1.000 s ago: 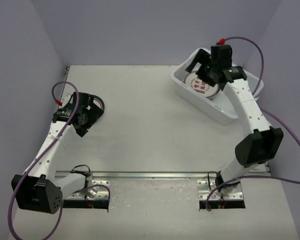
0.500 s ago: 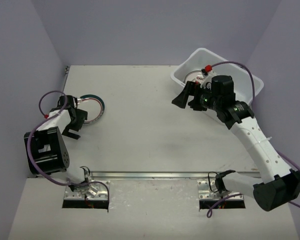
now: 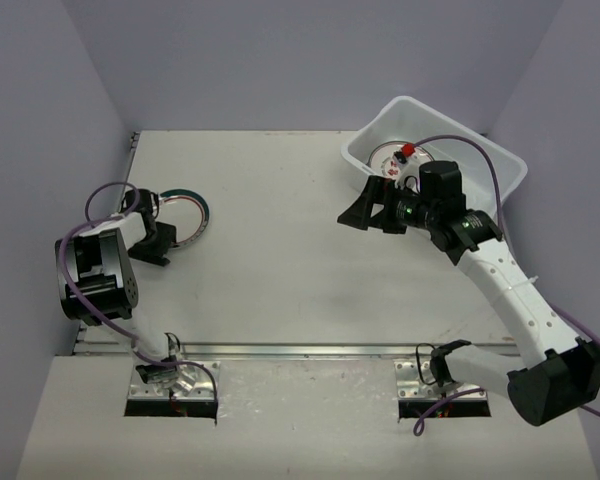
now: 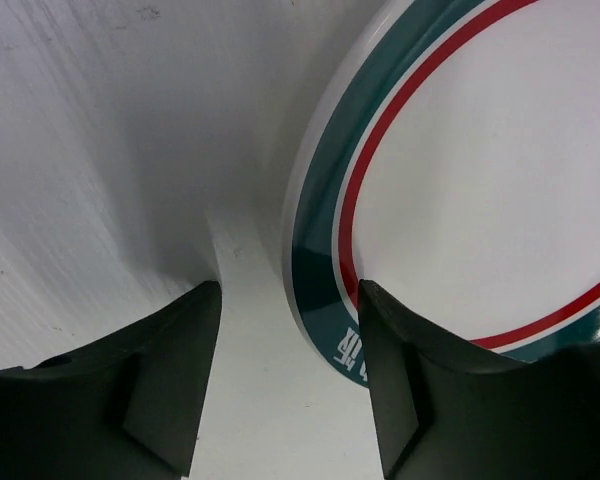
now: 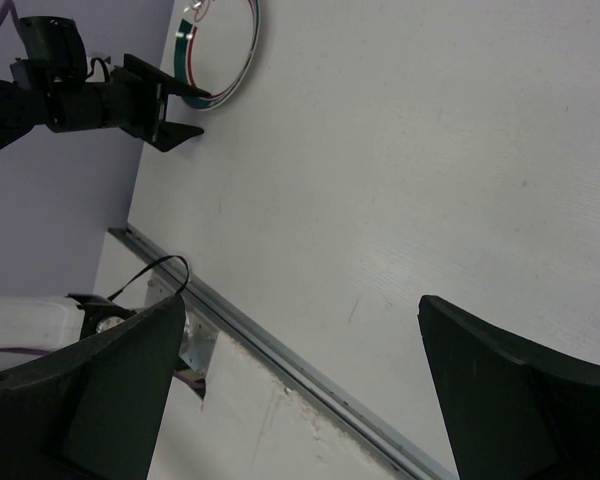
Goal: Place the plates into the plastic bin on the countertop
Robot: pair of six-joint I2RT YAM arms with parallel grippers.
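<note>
A round white plate (image 3: 190, 222) with a teal rim and a red ring lies at the far left of the countertop (image 3: 280, 250). My left gripper (image 3: 163, 238) is low at its near-left edge. In the left wrist view the plate (image 4: 480, 170) fills the upper right. The left gripper (image 4: 290, 400) straddles the rim: one finger (image 4: 410, 390) over the teal band, the other (image 4: 170, 370) on bare table, a gap between them. My right gripper (image 3: 368, 215) hangs wide open and holds nothing, just left of the plastic bin (image 3: 480, 150). Another plate (image 3: 388, 160) lies in the bin, partly hidden by that arm.
A metal rail (image 3: 300, 350) runs along the front edge, also visible in the right wrist view as the rail (image 5: 310, 375). Purple walls close in the left, back and right. The left arm's elbow (image 3: 95, 280) sits near the left wall.
The left jaws have narrowed around the plate's rim. The right arm has come out of the bin and moved left, gripper still wide open.
</note>
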